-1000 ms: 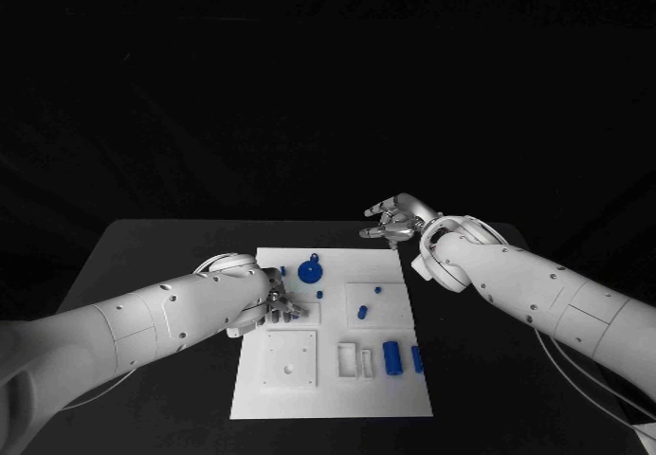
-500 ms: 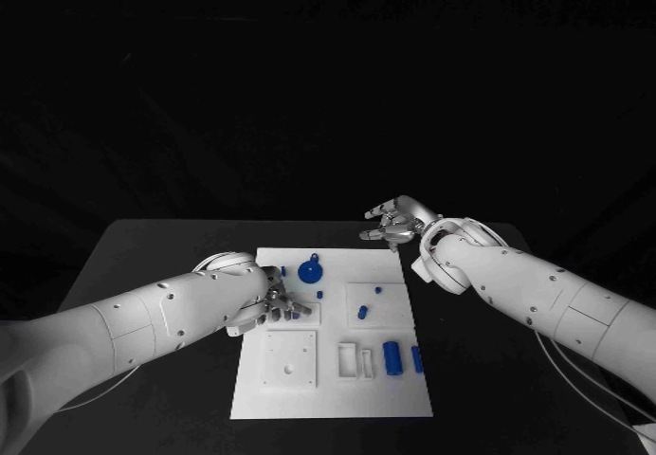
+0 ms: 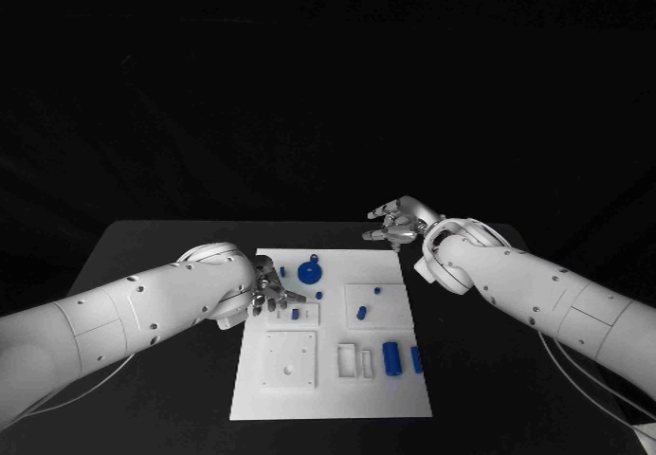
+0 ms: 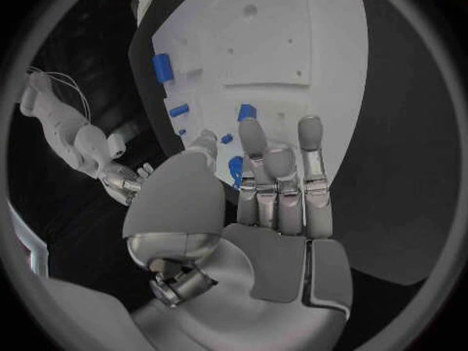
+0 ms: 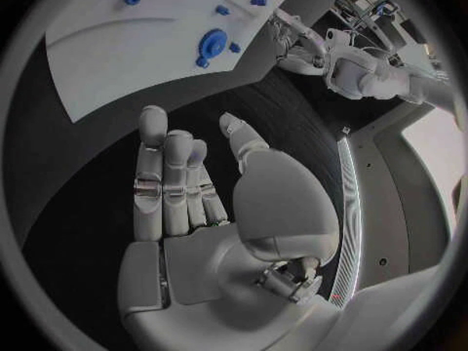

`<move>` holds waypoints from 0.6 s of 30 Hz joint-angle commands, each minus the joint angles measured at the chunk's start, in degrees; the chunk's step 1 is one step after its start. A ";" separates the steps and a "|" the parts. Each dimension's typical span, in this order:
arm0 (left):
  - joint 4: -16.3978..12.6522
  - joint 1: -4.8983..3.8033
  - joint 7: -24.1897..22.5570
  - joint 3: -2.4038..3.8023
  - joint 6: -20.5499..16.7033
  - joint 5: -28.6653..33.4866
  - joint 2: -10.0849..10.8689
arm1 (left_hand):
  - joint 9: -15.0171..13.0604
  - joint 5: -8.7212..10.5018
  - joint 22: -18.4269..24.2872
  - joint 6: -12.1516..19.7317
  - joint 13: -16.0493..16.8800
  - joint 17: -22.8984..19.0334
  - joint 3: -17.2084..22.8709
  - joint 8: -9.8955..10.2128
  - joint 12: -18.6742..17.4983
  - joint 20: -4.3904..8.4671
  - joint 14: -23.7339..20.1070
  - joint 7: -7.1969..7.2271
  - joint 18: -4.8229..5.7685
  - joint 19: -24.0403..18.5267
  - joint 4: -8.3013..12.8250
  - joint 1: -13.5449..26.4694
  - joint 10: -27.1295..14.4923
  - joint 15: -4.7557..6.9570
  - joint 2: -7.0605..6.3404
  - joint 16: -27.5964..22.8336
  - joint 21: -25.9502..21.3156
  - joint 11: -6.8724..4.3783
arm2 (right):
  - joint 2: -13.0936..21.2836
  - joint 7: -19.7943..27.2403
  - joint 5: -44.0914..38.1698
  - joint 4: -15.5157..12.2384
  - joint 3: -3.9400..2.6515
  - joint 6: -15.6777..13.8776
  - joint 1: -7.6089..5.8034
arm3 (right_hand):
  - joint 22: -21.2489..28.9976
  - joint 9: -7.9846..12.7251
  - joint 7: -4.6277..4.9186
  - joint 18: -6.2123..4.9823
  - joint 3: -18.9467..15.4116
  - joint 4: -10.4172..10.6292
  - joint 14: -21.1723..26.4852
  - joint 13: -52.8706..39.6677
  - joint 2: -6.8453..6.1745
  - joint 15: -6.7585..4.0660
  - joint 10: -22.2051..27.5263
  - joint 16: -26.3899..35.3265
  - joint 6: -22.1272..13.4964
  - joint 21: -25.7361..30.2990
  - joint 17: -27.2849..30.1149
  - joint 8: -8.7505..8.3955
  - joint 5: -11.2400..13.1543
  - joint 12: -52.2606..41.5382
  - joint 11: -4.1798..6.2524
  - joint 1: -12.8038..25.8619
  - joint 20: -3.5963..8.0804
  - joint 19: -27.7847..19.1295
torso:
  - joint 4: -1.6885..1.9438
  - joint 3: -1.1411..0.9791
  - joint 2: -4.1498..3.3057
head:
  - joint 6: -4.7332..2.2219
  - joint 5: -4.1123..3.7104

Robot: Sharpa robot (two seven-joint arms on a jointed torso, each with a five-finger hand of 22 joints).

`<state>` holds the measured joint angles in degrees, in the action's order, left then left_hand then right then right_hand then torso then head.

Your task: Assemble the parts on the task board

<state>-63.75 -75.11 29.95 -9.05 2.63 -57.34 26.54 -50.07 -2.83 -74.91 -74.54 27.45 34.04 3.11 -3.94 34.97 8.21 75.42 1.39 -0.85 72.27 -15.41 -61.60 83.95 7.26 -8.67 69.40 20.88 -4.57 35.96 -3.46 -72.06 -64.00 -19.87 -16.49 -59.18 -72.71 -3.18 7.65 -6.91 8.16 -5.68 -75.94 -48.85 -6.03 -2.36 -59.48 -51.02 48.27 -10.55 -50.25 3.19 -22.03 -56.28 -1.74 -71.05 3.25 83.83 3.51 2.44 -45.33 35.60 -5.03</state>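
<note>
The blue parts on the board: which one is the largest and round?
The round blue disc near the board's far edge, just beyond the left robot hand. The other blue parts are small pegs and short cylinders.

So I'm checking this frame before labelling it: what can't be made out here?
- Head view: the left hand covers part of the task board; what lies beneath cannot be told.
- Left wrist view: a blue part is half hidden behind the fingers; contact unclear.
- Head view: the right hand is too small to show finger detail.
- Right wrist view: the board's far end is cut off by the circle's rim.
</note>
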 commanded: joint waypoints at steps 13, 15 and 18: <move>-5.76 -1.20 0.44 0.23 -2.06 0.92 3.30 | 38.17 -5.53 -1.08 10.95 2.32 -2.57 -2.92 -0.10 -0.96 -1.19 -0.72 -4.62 -0.03 0.84 11.22 -2.01 1.42 -1.32 7.25 0.79 -1.88 2.24 | 0.67 0.41 0.04 -0.19 -0.03 -0.06 0.12 | 0.11 -0.01 -0.03 -1.04 -0.07 0.59 -0.33 0.07 -0.43 -0.07 -0.14 0.00 -0.32 0.13 0.02 -0.02 -0.28 -0.15 0.16 0.35 0.20 2.13 | -0.07 0.02 -0.08 | 0.11 0.18; -6.25 -1.17 0.62 -0.05 -2.54 0.27 3.41 | 40.76 -5.39 -1.09 12.34 2.38 -2.72 -2.81 -0.09 -0.99 -1.32 -0.68 -5.06 -0.16 0.93 10.91 -1.91 1.40 -1.41 6.87 0.84 -1.90 2.53 | 0.73 0.41 0.05 -0.21 -0.03 -0.07 0.12 | 0.11 -0.01 -0.03 -1.04 -0.07 0.59 -0.33 0.07 -0.43 -0.07 -0.14 0.00 -0.32 0.13 0.02 -0.02 -0.28 -0.15 0.16 0.35 0.20 2.13 | -0.05 0.01 -0.07 | 0.15 0.15; -6.69 -0.93 0.82 -0.48 -3.23 -0.77 3.48 | 43.54 -4.66 -1.07 12.37 2.46 -2.98 -2.04 -0.13 -1.03 -1.39 -0.68 -5.19 -0.26 0.96 9.27 -1.62 1.38 -1.46 5.57 0.92 -1.94 2.55 | 0.77 0.40 0.05 -0.23 -0.03 -0.07 0.13 | 0.11 -0.01 -0.03 -1.04 -0.07 0.59 -0.33 0.07 -0.43 -0.07 -0.14 0.00 -0.32 0.13 0.02 -0.02 -0.28 -0.15 0.16 0.35 0.20 2.13 | -0.06 0.00 -0.06 | 0.12 0.21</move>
<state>-70.14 -76.15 30.40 -9.49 0.91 -56.48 30.03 -6.87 -7.82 -74.95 -62.40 29.83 31.09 1.12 -4.16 34.16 7.27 74.73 -3.77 -0.86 73.21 -5.88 -63.30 83.95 6.13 -2.61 70.08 19.22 -2.32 36.71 -3.42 -72.03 -64.10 -19.88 -16.59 -59.10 -72.65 -3.17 7.65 -7.41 8.08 -5.29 -75.94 -48.87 -6.03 -2.36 -59.48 -51.02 48.27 -10.55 -50.25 3.19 -22.02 -56.28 -1.74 -71.05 3.25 83.83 3.45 2.46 -45.38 35.73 -4.84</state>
